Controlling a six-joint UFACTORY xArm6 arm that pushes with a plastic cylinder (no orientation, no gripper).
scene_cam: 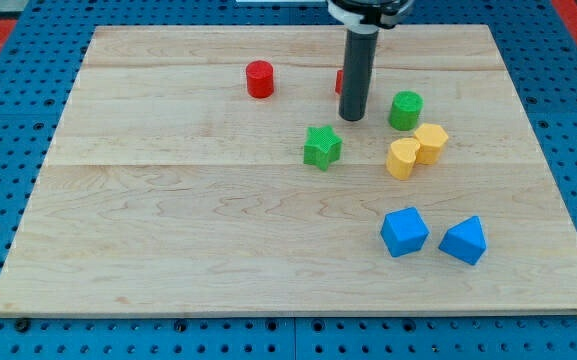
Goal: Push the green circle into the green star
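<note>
The green circle sits right of the board's centre, toward the view's top. The green star lies lower and to its left, apart from it. My tip stands between them, a little left of the green circle and up-right of the green star, touching neither as far as I can see. The dark rod rises from the tip to the view's top edge.
A red cylinder stands left of the rod; another red block is mostly hidden behind the rod. Two yellow blocks sit just below the green circle. Two blue blocks lie at lower right.
</note>
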